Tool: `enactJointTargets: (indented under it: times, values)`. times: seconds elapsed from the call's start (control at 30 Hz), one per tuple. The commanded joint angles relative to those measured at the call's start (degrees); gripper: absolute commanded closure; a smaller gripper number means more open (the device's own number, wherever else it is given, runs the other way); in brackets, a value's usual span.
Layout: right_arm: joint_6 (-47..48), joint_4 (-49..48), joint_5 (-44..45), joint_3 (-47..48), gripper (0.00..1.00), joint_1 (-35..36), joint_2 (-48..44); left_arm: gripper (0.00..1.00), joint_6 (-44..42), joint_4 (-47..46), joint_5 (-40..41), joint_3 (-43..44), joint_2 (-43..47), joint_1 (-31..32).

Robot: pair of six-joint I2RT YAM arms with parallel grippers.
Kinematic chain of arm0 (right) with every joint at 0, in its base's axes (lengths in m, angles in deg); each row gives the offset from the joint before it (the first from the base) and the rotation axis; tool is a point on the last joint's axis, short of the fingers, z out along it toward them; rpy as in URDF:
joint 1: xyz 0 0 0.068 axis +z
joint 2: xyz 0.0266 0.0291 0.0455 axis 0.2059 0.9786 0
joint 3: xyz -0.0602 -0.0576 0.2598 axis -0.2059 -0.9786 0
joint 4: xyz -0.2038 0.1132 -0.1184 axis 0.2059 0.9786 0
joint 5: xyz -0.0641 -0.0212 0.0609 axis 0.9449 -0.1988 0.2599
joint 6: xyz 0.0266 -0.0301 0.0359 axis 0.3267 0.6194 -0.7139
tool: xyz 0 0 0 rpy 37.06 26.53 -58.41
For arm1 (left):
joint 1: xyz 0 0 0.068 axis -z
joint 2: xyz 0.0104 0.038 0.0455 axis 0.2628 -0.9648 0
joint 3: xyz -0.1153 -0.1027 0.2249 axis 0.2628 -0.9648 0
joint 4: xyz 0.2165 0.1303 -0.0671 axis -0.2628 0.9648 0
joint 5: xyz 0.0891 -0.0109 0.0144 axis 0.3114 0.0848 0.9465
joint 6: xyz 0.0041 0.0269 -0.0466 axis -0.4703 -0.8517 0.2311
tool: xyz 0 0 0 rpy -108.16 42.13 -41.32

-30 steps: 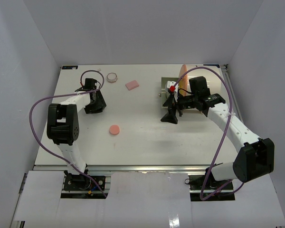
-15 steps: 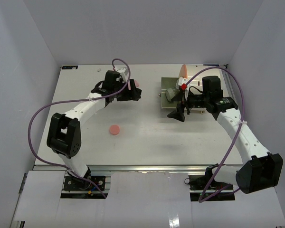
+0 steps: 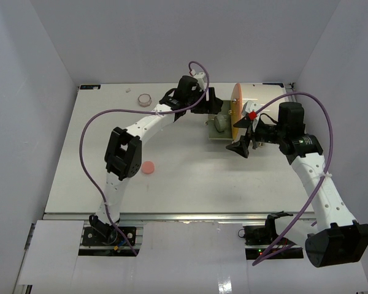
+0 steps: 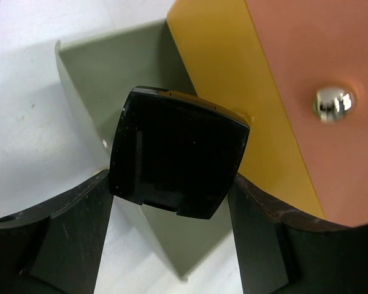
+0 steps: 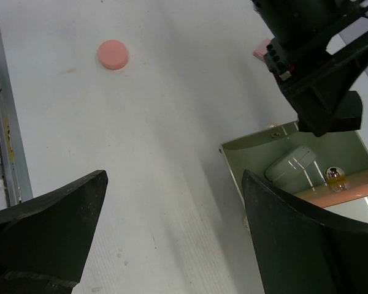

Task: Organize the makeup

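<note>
One black compact (image 4: pixel 178 147) in left end effector (image 4: pixel 170 199)

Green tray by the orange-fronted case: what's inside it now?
A grey-green compact lies inside the green tray. The left gripper holds a black compact over it, covering part of the floor; what's beneath cannot be seen.

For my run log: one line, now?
left tool: holding black compact over drawer | right tool: open, empty | pink disc: on table
</note>
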Motion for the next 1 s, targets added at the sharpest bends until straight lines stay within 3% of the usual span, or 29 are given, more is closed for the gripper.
enactJointTargets:
  times: [0.0, 0.2, 0.37, 0.43, 0.8, 0.9, 0.97]
  values:
    - [0.60, -1.39, -1.55, -0.95, 0.04, -0.90, -1.44, 0.80, 0.51, 3.77, 3.39, 10.29, -3.16, 1.43]
    - [1.05, -1.32, -1.95, -1.81, 0.04, -1.14, -1.60, 0.28, 0.15, 5.29, 6.10, 12.21, -4.09, 2.10]
    - [1.23, -1.25, -1.97, -2.31, 0.04, -1.14, -1.60, 0.18, 0.13, 5.40, 6.17, 12.36, -3.71, 2.11]
    - [1.23, -1.32, -1.97, -2.45, 0.04, -1.14, -1.60, 0.04, 0.06, 5.48, 6.02, 12.85, -3.50, 2.11]
    - [0.57, -1.23, -1.27, -1.99, 0.04, -1.23, -0.25, 0.02, -2.23, 5.97, 8.64, 10.17, 2.96, 1.98]
    - [-0.15, -1.04, 0.03, -1.07, 0.03, -1.15, 0.91, 0.02, -3.60, 5.44, 12.03, 3.02, 11.44, 0.70]
    - [-1.15, -0.11, 1.42, 0.78, 0.03, -0.89, 3.13, 0.02, -3.95, 3.93, 12.47, -6.89, 18.60, -1.12]
